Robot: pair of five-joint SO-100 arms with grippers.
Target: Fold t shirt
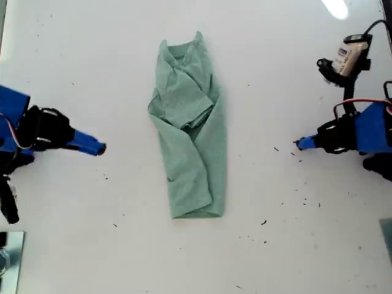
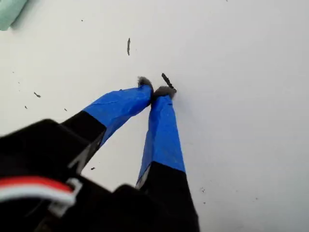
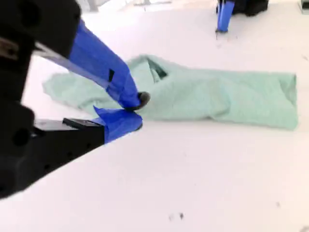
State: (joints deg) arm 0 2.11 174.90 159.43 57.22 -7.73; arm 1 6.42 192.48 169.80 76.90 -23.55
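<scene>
Shirt is lying mid-table in a long narrow strip, sleeves folded in, hem nearest. My first gripper and my second gripper are sitting well apart from it, jaws together and empty. Lifting the hem unevenly is likely to spill the loose sleeve folds.

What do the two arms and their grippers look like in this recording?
Both are black-bodied with blue parts. My first gripper has two slim fingers wrapped in blue tape with dark worn tips, and a red and white cable at its base. My second gripper has the same blue-taped fingers on black housing.
</scene>
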